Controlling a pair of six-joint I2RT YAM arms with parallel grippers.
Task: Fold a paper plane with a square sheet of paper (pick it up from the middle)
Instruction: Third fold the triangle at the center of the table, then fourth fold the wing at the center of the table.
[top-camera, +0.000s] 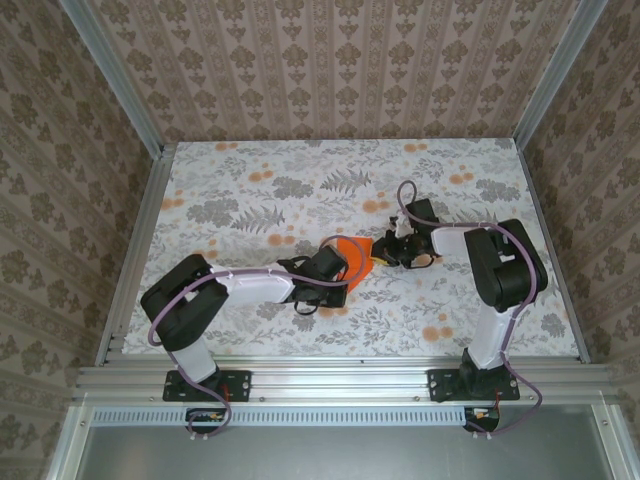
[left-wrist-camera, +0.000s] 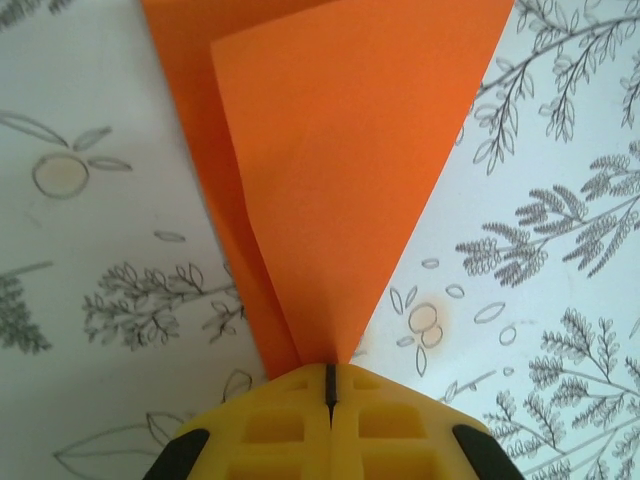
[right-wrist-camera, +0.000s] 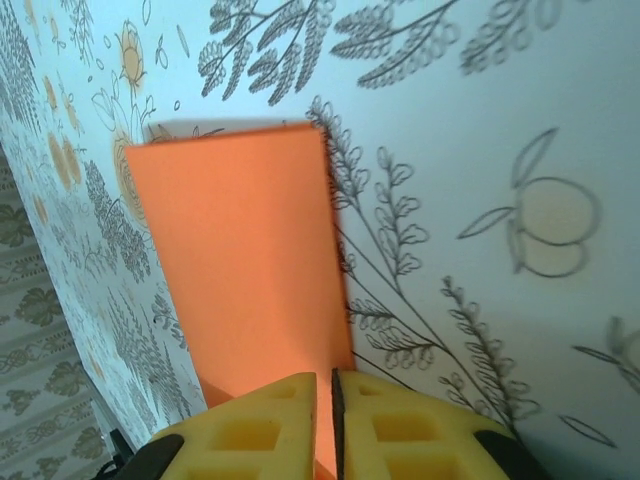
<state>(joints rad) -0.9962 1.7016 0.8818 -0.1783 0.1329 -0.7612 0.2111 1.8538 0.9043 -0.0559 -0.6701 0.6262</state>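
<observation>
Square sheet of paper (top-camera: 355, 252) sits just right of the table's (top-camera: 250, 190) middle in the top view, between my two arms. It shows there as a small folded orange patch. The left gripper (top-camera: 342, 266) meets it from the left and slightly nearer side, and the right gripper (top-camera: 383, 252) meets it from the right. Both are at the sheet, neither one nearer, and the line between them runs left to right across the paper.

From the left wrist, the left gripper (left-wrist-camera: 328, 372) has its yellow fingers pressed together on a corner of the sheet (left-wrist-camera: 340, 170), with no gap between them. The paper fans out straight ahead of the fingers, narrow at the pinch and widening away. A second layer shows behind on the left, so it is doubled over. Its long axis lies along this gripper's reach.

From the right wrist, the right gripper (right-wrist-camera: 324, 385) has its fingers standing a thin slit apart, with the edge of the sheet (right-wrist-camera: 240, 260) running into that slit. Whether they clamp it or merely straddle it, I cannot tell. The paper stretches away ahead as a long strip, its far end square and flat against the floral surface.

My judgement is that the next move hangs on the left gripper's pinch — the right gripper's fingers are part open at the sheet's edge, so a pull by one need not be felt by the other.
</observation>
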